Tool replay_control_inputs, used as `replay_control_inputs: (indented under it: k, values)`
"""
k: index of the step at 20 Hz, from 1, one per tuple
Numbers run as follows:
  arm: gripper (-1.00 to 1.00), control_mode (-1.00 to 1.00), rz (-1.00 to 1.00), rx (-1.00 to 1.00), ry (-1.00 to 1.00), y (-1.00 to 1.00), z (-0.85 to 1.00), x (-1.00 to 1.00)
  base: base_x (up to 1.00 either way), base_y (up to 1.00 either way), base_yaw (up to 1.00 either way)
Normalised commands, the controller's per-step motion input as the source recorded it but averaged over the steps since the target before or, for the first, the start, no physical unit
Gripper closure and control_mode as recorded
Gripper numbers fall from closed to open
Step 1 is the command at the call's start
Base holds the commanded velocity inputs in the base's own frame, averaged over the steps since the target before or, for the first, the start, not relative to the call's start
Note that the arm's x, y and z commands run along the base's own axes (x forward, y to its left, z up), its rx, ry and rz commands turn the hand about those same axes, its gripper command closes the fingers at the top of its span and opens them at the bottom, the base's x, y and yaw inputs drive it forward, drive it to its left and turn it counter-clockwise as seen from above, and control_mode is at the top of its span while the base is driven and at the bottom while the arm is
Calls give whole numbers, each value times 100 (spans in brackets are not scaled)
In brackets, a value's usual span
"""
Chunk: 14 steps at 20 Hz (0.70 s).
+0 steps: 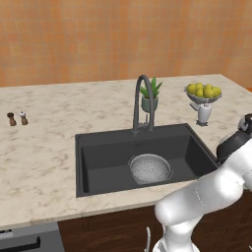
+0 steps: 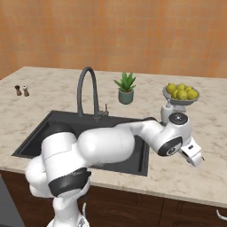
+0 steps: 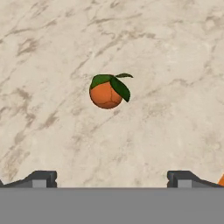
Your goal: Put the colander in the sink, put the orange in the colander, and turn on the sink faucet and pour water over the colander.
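The orange, small and round with green leaves on top, lies on the marble counter straight below my gripper. The gripper is open, its two dark fingertips spread wide, with nothing between them and well apart from the fruit. In the right base view my arm's wrist hangs over the counter to the right of the sink. The silver perforated colander sits upright in the dark sink, near its middle. The tall gooseneck sink faucet arches over the basin's back edge, and no water shows.
A footed bowl of yellow fruit and a small potted plant stand behind the sink on the right. Two small shakers sit far left. The counter's front edge runs close to the hand.
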Motion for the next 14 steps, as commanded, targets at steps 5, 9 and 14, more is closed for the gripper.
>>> replay_control_inputs:
  k: [5,9,14]
  values:
    - [-100,-100,0,2,3,-44,-25,41,0,0,0]
    - [-100,-100,0,3,2,-42,-20,37,0,0,0]
    - [-100,-100,0,6,3,-56,-12,28,0,0,0]
